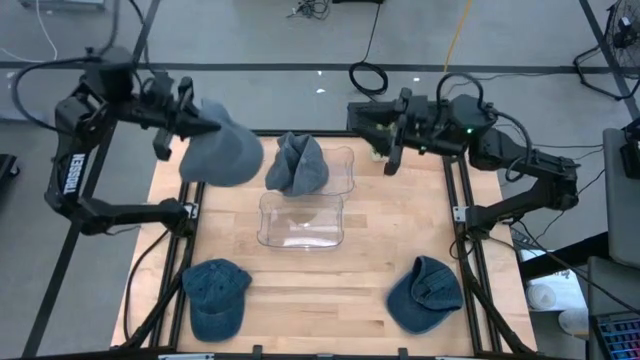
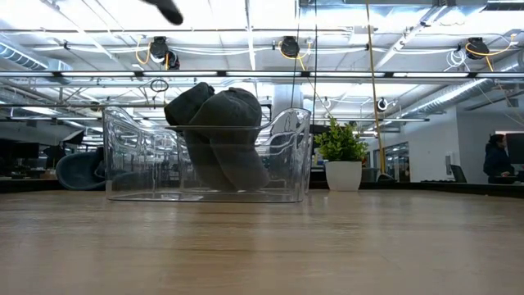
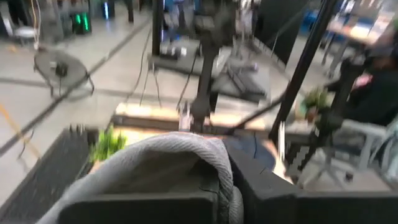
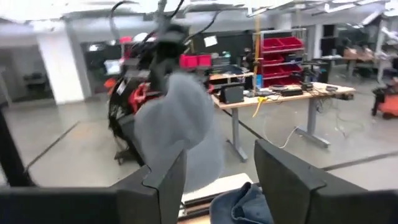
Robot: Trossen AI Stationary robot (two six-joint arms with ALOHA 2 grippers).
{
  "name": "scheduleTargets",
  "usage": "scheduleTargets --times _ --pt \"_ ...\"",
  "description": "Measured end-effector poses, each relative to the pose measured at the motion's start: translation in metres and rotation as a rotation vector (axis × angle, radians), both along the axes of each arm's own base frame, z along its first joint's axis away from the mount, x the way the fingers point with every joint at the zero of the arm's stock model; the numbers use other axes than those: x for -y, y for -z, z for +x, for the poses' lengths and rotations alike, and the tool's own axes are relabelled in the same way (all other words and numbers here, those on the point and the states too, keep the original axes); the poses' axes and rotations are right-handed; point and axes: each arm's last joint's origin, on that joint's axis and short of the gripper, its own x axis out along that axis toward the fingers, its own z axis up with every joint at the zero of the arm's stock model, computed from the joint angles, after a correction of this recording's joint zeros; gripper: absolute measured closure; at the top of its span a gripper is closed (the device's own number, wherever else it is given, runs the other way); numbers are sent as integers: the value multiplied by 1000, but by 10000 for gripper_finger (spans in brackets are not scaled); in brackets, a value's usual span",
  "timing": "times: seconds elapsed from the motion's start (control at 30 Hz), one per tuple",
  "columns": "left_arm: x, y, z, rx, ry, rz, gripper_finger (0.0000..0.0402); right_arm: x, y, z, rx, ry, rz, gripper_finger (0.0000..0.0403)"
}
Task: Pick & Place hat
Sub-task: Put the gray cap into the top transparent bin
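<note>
My left gripper (image 1: 205, 125) is shut on a grey-blue hat (image 1: 222, 152), held in the air over the table's far left corner; the same hat shows in the right wrist view (image 4: 177, 130). A darker blue hat (image 1: 297, 165) sits crumpled in the far clear bin (image 1: 345, 165), also seen in the low view (image 2: 217, 131). Two more blue hats lie flat on the table, one near left (image 1: 215, 295) and one near right (image 1: 425, 293). My right gripper (image 1: 385, 140) hovers open at the far right, with nothing between its fingers (image 4: 165, 180). My left gripper holds the hat by cloth at its upper far side (image 1: 208, 122), coming at it roughly level from the table's left. In the wrist view the grey cloth (image 3: 186, 155) bunches over the fingers, which hide the place of contact. The hat hangs below, clear of the table.
A second clear bin (image 1: 300, 222), with nothing in it, stands mid-table just in front of the far one. Bare wood lies between the two near hats and along the right side. Black frame rails (image 1: 470, 250) run along the table's sides.
</note>
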Motion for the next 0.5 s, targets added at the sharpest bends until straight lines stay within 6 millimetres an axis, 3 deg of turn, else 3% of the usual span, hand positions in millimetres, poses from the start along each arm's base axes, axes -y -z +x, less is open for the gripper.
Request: scheduleTargets --times 0.3,0.5 --pt "9 13 11 -104 70 85 391 9 1 -1 2 24 75 194" --pt "4 23 35 -48 131 110 391 9 2 -1 2 26 74 177"
